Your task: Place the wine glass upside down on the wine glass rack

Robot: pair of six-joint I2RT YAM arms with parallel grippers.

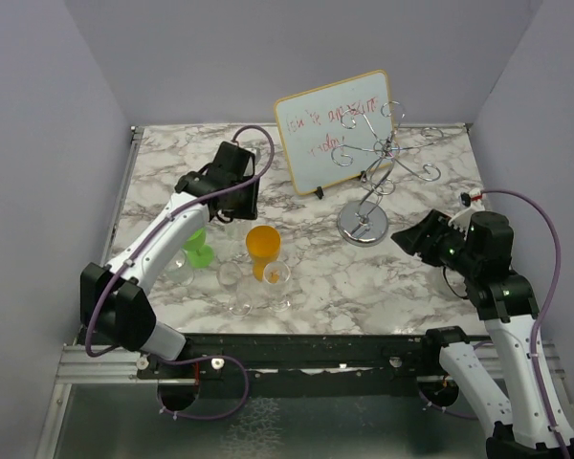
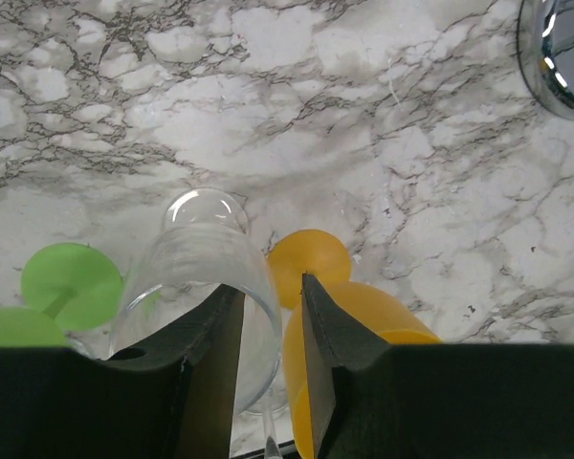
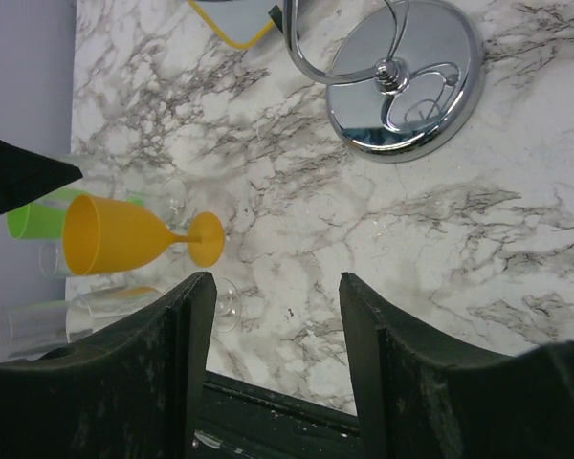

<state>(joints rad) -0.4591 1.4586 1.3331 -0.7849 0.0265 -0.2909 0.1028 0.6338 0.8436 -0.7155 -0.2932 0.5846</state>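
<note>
Because the left gripper (image 2: 271, 287) holds its jaws only narrowly parted, with the clear glass wine glass (image 2: 196, 273) just beside it at 9 o'clock and the orange plastic goblet (image 2: 364, 330) at 3 o'clock, we fear it could nip the wrong one or roll both. Neither looks gripped. From above, the silver wire wine glass rack (image 1: 362, 228) stands well apart at 3 o'clock. The right gripper (image 3: 277, 287) gapes empty.

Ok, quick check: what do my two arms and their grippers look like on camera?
Both arms have white links and black joints: left arm, right arm. A lilac cable loops along each. The left gripper and right gripper have flat, black, wedge-shaped fingers; the right ones look scuffed and dusty.
</note>
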